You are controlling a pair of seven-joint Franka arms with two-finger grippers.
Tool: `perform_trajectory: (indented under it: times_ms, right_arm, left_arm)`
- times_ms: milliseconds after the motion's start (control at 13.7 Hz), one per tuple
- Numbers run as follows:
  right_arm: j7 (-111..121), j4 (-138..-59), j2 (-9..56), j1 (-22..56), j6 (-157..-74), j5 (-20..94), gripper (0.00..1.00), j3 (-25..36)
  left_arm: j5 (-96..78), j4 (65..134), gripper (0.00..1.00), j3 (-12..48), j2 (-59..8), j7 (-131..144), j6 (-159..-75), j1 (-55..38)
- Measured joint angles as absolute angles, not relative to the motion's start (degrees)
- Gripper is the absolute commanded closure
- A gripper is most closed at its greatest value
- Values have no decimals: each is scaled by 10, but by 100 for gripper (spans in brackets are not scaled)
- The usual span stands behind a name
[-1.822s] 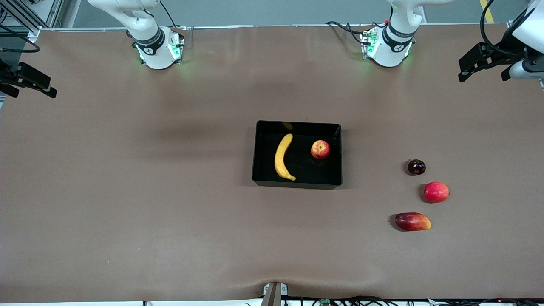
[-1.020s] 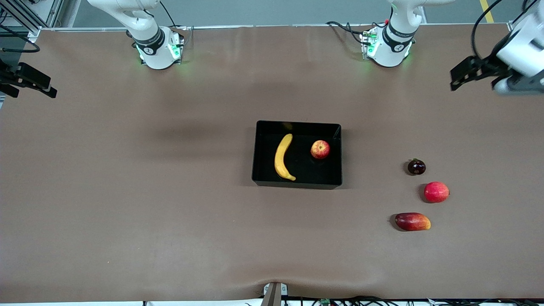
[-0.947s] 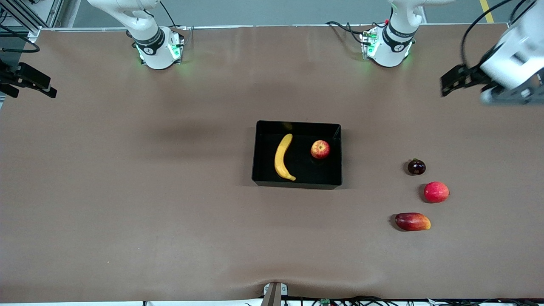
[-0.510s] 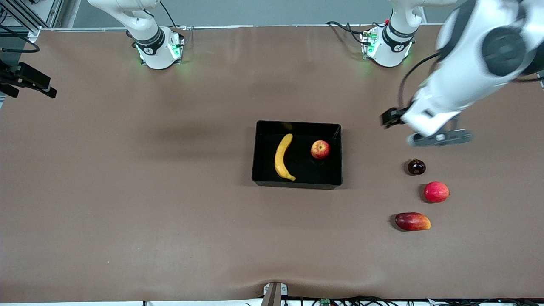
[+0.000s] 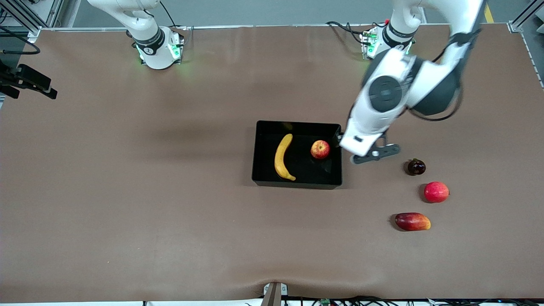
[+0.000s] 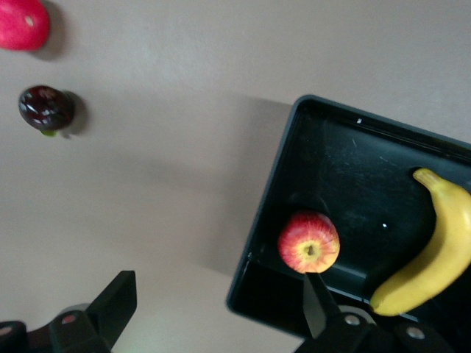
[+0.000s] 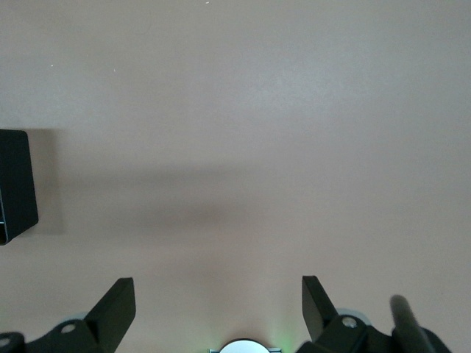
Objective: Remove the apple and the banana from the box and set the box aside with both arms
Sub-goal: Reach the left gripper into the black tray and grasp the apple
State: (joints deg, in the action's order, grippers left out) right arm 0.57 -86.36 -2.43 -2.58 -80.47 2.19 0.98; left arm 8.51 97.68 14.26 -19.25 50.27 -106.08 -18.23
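The black tray (image 5: pixel 297 185) lies mid-table. The yellow banana (image 5: pixel 282 157) and the red-and-yellow apple (image 5: pixel 320 149) lie inside it. My left arm's wrist (image 5: pixel 367 127) hangs over the tray's wall at the left arm's end and hides its gripper in the front view. In the left wrist view the left gripper (image 6: pixel 217 309) is open and empty. It straddles the tray wall (image 6: pixel 266 213), with one finger (image 6: pixel 316 298) over the apple (image 6: pixel 309 243), beside the banana (image 6: pixel 434 257). My right gripper (image 5: pixel 32 87) waits open and empty at the right arm's end of the table; it also shows in the right wrist view (image 7: pixel 217 305).
Three other fruits lie toward the left arm's end of the table: a dark purple one (image 5: pixel 416 167), a uniformly red round one (image 5: pixel 436 192) and a dark-red mango (image 5: pixel 412 222). The right wrist view shows bare brown table and a corner of the tray (image 7: pixel 15 184).
My left arm has swung in from the left arm's end of the table to over the tray's wall. The right arm, the tray and all the fruits have not moved.
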Motion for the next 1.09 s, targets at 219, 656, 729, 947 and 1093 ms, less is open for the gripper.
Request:
perform_trajectory:
  times_ms: [219, 656, 729, 947, 1093]
  right_arm:
    - [6, -864, -24, -26, -805, 22, 0, 10]
    - [6, -864, -24, -26, -805, 22, 0, 10]
    - [6, -864, -24, -26, -805, 22, 0, 10]
    - [6, -864, -24, -26, -805, 22, 0, 10]
    - [6, -864, -24, -26, -805, 22, 0, 10]
  left_arm:
    - [97, 976, 0, 143, -247, 590, -1109, -215]
    - [135, 973, 0, 143, -320, 676, -1153, -236]
    - [136, 972, 0, 143, -327, 686, -1156, -239]
    - [136, 971, 0, 143, -344, 712, -1166, -248]
    - [140, 971, 0, 143, -354, 726, -1167, -254]
